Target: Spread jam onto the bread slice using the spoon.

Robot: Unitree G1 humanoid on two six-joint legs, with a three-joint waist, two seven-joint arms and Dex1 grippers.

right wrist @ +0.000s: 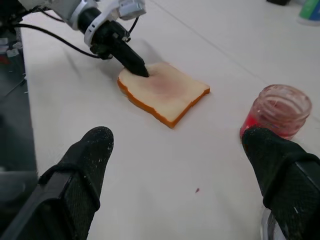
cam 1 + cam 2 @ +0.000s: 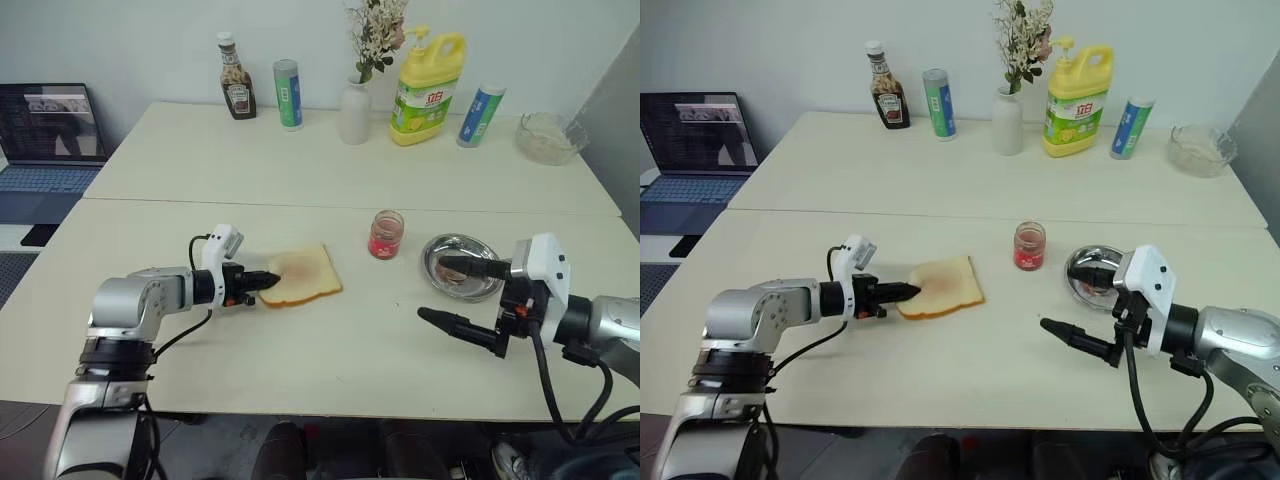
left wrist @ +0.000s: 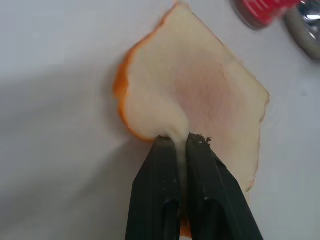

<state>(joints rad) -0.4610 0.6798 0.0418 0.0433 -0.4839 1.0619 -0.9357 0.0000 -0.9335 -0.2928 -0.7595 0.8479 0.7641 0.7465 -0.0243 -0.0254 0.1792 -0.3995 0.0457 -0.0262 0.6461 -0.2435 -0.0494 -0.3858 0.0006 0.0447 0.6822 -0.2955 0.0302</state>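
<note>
Left tool [image 3: 181,142]: black fingers clenched on the near corner of the square pale bread slice with tan crust [image 2: 305,275], pinching its edge.
Right tool [image 2: 455,293]: fingers spread wide, holding nothing, poised above the surface [image 2: 330,350] near the dish.
Small clear glass jar of red jam [image 2: 385,235]: upright, lidless, between the slice and the dish.
Round steel dish [image 2: 460,266]: contents unclear.
Bread centre: faint pink-brown patch.

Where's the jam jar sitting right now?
In the left eye view the jam jar stands on the table, right of the bread slice and left of the steel dish.
</note>
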